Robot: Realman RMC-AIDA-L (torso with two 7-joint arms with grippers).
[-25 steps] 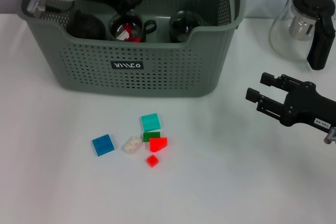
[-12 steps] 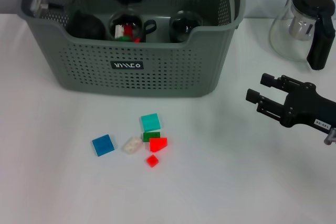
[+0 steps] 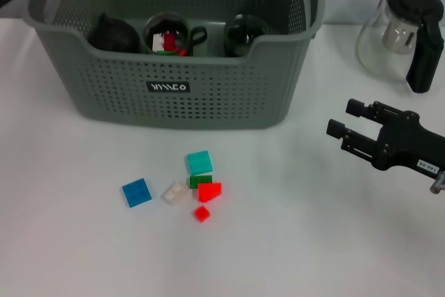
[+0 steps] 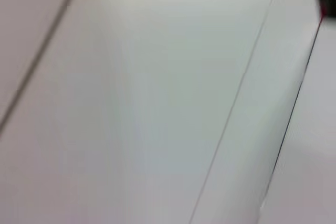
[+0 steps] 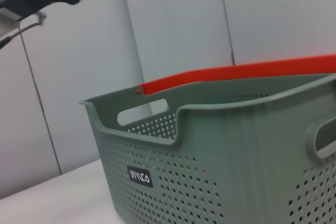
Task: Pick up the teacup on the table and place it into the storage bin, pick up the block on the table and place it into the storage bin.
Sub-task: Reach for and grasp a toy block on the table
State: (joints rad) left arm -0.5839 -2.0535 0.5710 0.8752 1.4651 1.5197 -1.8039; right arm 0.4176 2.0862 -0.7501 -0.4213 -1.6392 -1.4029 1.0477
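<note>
Grey-green storage bin [image 3: 174, 81], long axis sideways, label forward; right gripper [image 3: 345, 123] jaws spread.

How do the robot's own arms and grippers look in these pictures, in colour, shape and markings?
Only the right gripper shows in the head view: matte black, blocky, with two parallel fingers built of stacked bars and a small white label with dark print on its body. A bit of metal fitting shows behind it. The left gripper is out of view.

Bright, even light falls from above, leaving only faint, soft shadows on the white tabletop [image 3: 292, 241]. The left wrist view is blurred; the head view is sharp.
</note>
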